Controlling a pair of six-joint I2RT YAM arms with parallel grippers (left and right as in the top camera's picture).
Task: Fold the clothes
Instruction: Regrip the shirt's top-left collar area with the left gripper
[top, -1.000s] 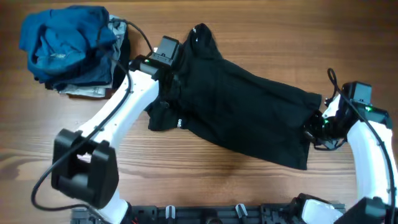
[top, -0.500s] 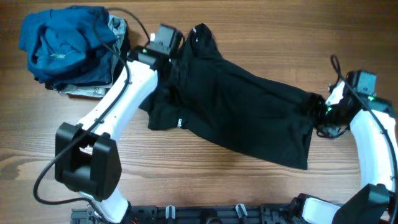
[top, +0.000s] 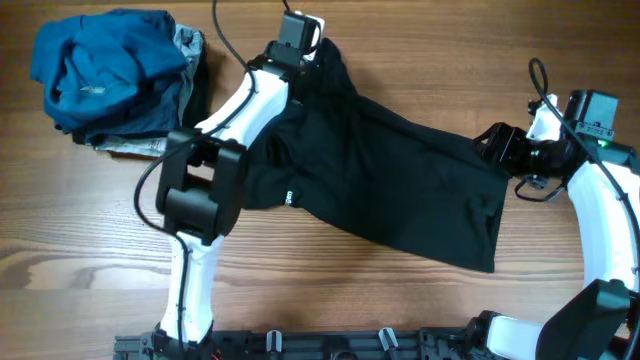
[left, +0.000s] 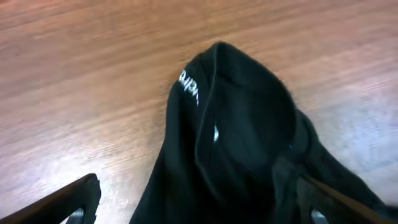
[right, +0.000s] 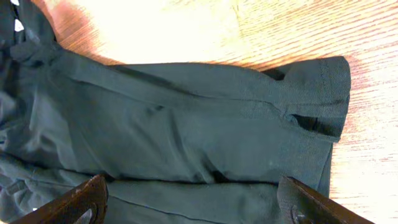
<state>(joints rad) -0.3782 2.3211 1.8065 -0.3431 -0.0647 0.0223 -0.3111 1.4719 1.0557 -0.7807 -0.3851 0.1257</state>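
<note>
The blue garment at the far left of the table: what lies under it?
A grey-and-white garment lies under the blue garment. Only its edges show, at the pile's right and near sides in the overhead view. The rest is covered, so its full shape cannot be told.

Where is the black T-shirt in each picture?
Overhead: the black T-shirt lies across the middle, from top centre to lower right.
Left wrist: one bunched end of the shirt, with white lettering, fills the centre and bottom.
Right wrist: the shirt covers most of the picture.
Shared landmark: the wooden table under it, in all three.
</note>
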